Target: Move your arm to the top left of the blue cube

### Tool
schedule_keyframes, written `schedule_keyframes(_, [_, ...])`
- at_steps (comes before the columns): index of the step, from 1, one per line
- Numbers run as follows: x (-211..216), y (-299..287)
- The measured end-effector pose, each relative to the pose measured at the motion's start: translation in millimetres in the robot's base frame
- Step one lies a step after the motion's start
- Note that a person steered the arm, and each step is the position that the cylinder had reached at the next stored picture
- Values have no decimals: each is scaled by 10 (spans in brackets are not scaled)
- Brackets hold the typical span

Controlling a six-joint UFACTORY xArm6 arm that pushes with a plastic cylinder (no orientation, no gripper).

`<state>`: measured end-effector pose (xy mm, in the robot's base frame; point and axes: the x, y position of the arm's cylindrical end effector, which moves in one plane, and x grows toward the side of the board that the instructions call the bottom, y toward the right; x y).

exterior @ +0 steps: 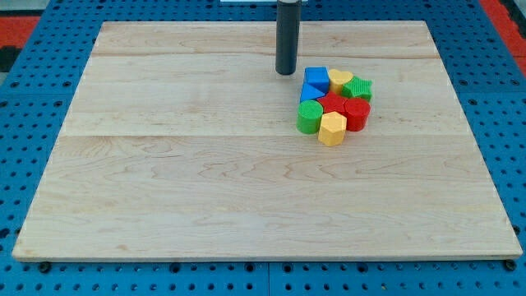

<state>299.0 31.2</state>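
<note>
The blue cube (316,77) sits at the top left of a tight cluster of blocks right of the board's middle. My tip (285,71) is the lower end of a dark rod that comes down from the view's top. It stands just left of the blue cube, slightly above it, with a small gap between them. A second blue block (310,92) lies just below the cube.
The cluster also holds a yellow block (339,80), a green block (358,88), a red star-like block (333,102), a red cylinder (357,114), a green cylinder (309,117) and a yellow hexagonal block (331,128). The wooden board (205,181) lies on blue pegboard.
</note>
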Motion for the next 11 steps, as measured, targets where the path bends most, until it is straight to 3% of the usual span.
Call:
schedule_keyframes(2, [-336, 15])
schedule_keyframes(11, [-76, 352])
